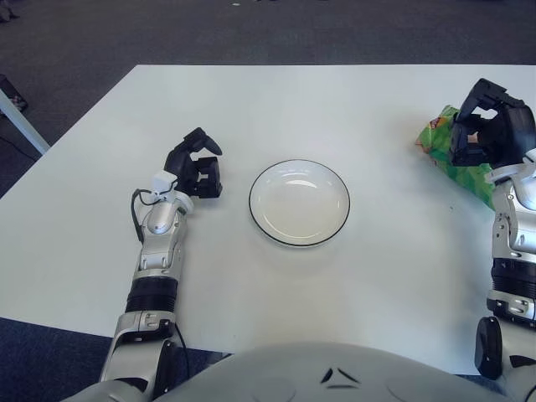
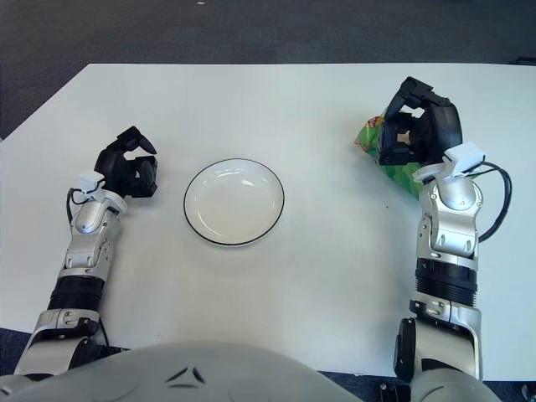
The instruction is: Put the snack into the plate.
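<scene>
Snack: a green snack bag point(image 2: 394, 173) is lying on the white table point(image 1: 268, 109) at the right side, well apart from the plate. Most of it is hiding under the right hand; only its left end and a strip toward the near right are showing.
Snack's long axis: from the parts peeking out, the bag is running from far left to near right, with one end pointing toward the table's far-left side. The other end is covered by the hand and wrist, so I cannot tell where it stops.
Plate: a white plate with a thin dark rim point(image 1: 299, 202) is sitting flat near the middle of the table, nothing lying in it.
Right hand: the right hand point(image 2: 416, 131) is showing directly over the snack bag, palm down, its dark fingers point(image 2: 408, 94) curling downward around an open hollow. Whether the fingers are actually gripping the bag or only hovering over it I cannot tell; the contact is hidden beneath the hand.
Left hand: the left hand point(image 1: 197, 165) is idling on the left of the plate, near it but not touching it. Its fingers are curling inward loosely and are holding nothing.
Arms: both silver forearms are reaching from the near edge out over the table, the left one slanting slightly right, the right one going nearly straight away toward the bag.
Floor: dark carpet is showing beyond the far edge of the table.
</scene>
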You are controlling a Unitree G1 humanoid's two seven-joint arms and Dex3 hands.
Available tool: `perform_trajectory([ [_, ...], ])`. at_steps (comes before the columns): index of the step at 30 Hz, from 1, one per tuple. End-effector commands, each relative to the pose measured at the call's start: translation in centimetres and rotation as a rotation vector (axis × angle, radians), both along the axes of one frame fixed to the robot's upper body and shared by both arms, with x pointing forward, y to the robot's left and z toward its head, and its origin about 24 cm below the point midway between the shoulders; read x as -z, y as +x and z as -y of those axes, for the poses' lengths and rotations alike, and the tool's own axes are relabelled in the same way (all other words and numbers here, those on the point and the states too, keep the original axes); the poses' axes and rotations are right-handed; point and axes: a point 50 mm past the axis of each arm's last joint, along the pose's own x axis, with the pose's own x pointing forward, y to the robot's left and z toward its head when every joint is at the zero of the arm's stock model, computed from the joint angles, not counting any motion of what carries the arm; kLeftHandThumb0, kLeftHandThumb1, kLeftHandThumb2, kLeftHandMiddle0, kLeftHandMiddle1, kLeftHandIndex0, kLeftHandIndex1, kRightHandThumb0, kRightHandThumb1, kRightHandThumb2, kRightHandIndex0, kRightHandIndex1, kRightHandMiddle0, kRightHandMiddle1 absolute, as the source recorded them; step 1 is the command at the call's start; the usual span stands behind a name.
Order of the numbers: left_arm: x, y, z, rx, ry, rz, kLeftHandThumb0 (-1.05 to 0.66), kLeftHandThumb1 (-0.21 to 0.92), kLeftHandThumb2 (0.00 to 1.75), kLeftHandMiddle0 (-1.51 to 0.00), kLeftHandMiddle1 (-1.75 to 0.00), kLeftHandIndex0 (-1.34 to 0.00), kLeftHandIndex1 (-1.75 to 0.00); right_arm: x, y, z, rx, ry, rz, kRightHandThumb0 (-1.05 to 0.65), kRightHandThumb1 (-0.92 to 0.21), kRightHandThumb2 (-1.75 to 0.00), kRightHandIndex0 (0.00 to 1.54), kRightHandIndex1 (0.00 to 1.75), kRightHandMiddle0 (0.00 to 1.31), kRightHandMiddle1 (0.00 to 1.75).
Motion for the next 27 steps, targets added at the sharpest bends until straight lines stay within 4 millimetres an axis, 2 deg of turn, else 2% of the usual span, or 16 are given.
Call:
perform_trajectory([
  [1,8.3,-4.8,0.5,-0.058,-0.094,-0.316,-0.50,0.27,1.38,-1.36,-1.75,-0.65,-1.75,-1.1,-0.1,0.2,0.099,-0.130,0.104,-0.53,-0.19,-1.47,1.12,1.75,0.72,1.75],
  [12,8.5,-4.8,0.3,-0.059,-0.095,-0.315,-0.50,0.27,1.38,-1.35,-1.75,-0.65,-1.75,-1.8,-0.7,0.0,0.185,-0.239,0.162,-0.47,-0.36,-1.26,0.95,1.75,0.58,1.75],
  [21,8.5,-4.8,0.3,-0.063,-0.082,-0.312,-0.50,0.27,1.37,-1.35,-1.75,-0.65,-1.75,-2.1,-0.7,-0.1,0.273,-0.352,0.197,-0.44,-0.42,-1.18,0.88,1.75,0.52,1.75],
  [23,8.5,-4.8,0.2,-0.064,-0.081,-0.312,-0.50,0.27,1.37,-1.36,-1.75,-0.65,-1.75,-2.2,-0.7,-0.1,0.297,-0.370,0.215,-0.23,-0.31,-1.32,0.79,1.75,0.51,1.74],
  [24,8.5,-4.8,0.2,-0.065,-0.080,-0.313,-0.50,0.28,1.37,-1.36,-1.75,-0.65,-1.75,-2.0,-0.3,0.3,0.330,-0.395,0.233,-0.15,-0.29,-1.34,0.73,1.72,0.50,1.74],
  [25,8.5,-4.8,0.2,-0.065,-0.080,-0.313,-0.50,0.28,1.37,-1.36,-1.75,-0.65,-1.75,-1.9,-0.1,0.6,0.352,-0.413,0.245,-0.10,-0.34,-1.28,0.63,1.73,0.46,1.74],
  [26,8.5,-4.7,0.2,-0.065,-0.080,-0.314,-0.50,0.28,1.37,-1.36,-1.75,-0.65,-1.75,-1.6,0.4,1.0,0.381,-0.442,0.249,-0.08,-0.36,-1.26,0.59,1.73,0.44,1.74],
  [27,8.5,-4.7,0.2,-0.065,-0.080,-0.314,-0.50,0.28,1.37,-1.36,-1.75,-0.65,-1.75,-1.4,0.6,1.3,0.398,-0.462,0.251,-0.05,-0.47,-1.13,0.48,1.73,0.38,1.73],
])
